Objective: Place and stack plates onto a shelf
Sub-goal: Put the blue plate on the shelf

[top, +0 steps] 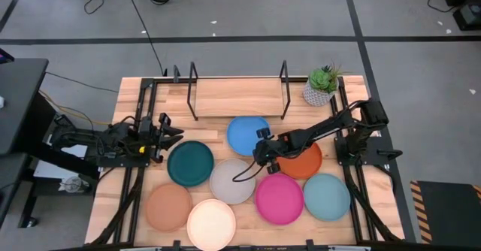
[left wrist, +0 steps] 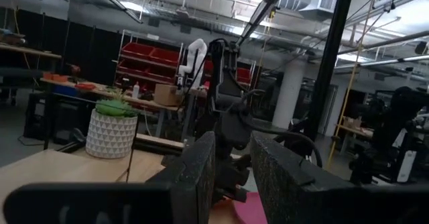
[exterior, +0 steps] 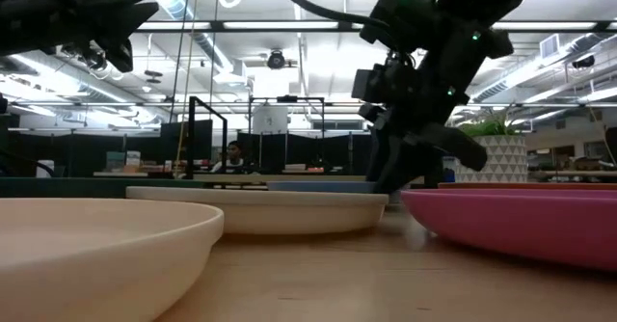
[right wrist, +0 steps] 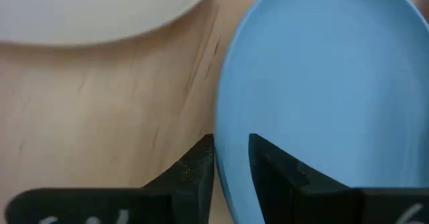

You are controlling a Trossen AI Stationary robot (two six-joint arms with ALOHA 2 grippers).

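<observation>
Eight plates lie flat on the tabletop: blue (top: 246, 133), dark teal (top: 190, 163), grey (top: 231, 182), pink (top: 279, 198), light teal (top: 327, 197), orange (top: 304, 163), tan (top: 167, 207) and cream white (top: 211, 225). The shelf (top: 237, 99) stands along the far edge, with nothing on its plank. My right gripper (top: 263, 150) is down at the blue plate's near right rim, closing on it. My left gripper (top: 170, 133) hovers open above the table, left of the dark teal plate, touching nothing. My right gripper straddles the blue plate's rim (right wrist: 224, 167), on the near right side of the plate. One finger (right wrist: 200, 162) is outside on the wood, the other (right wrist: 271, 167) inside the dish. The fingers come from above, slanting from the table's right. The plate lies flat on the table.
A potted plant (top: 322, 86) stands at the shelf's right end, close to the right arm. The orange plate lies under the right arm's forearm. Black frame rails (top: 143, 108) run along both table sides. A person (exterior: 232, 154) sits far behind the table.
</observation>
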